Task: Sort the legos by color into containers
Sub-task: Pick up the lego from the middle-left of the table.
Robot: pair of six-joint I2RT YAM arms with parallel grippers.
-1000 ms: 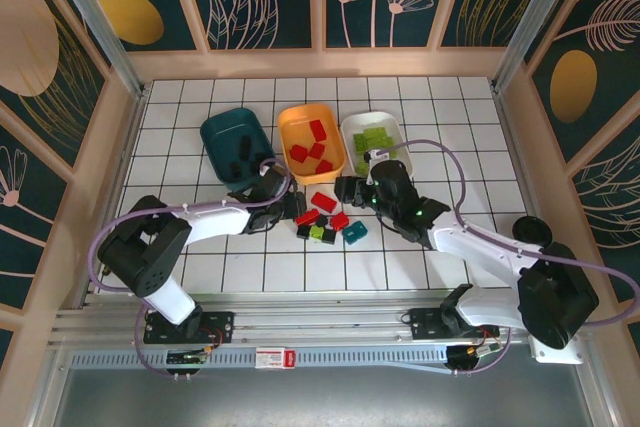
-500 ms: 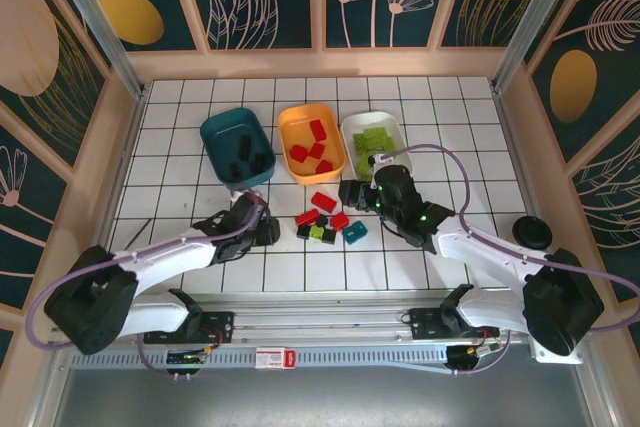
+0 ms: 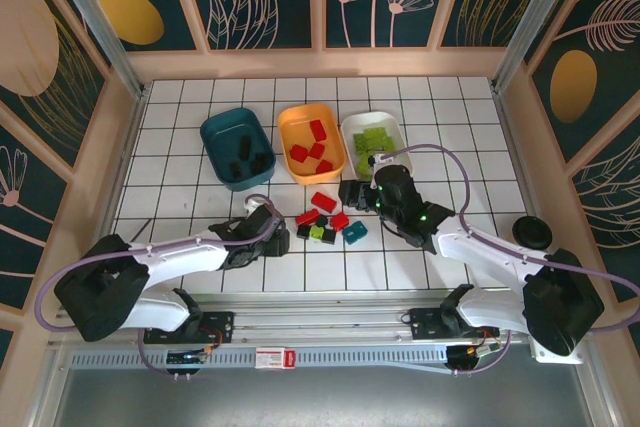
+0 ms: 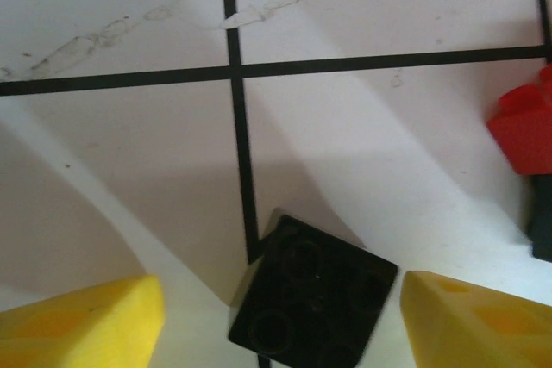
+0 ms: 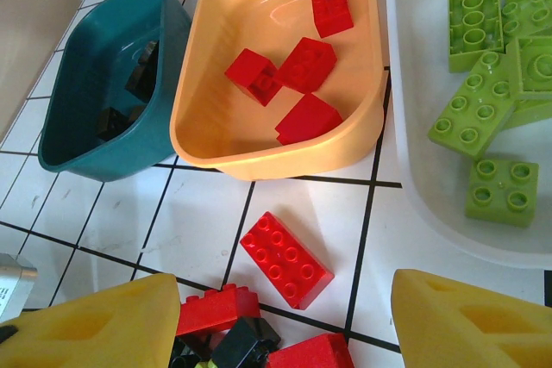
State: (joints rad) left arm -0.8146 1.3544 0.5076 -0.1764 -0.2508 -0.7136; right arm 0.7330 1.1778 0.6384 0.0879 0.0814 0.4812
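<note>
**Left claw open around a black brick**

The left gripper (image 3: 268,237) is down low over the white table (image 3: 180,147). It is close to the near edge, just left of the little pile of loose legos (image 3: 325,222). Its yellow fingers (image 4: 78,325) are apart. One black brick (image 4: 315,303) lies flat on the table between them. The brick is very close to one finger, but I cannot tell if they touch. A red brick (image 4: 522,131) sits near it.

The right gripper (image 3: 348,193) hangs over the far side of the pile. Its claw is wide and holds nothing. A long red brick (image 5: 286,259) lies on the table under it. A teal brick (image 3: 356,231) sits at the right of the pile.

Three tubs stand in a row toward the far edge. The teal tub (image 5: 86,109) has black bricks. The orange tub (image 5: 259,161) has red ones. The white tub (image 5: 414,127) has lime green ones.
</note>
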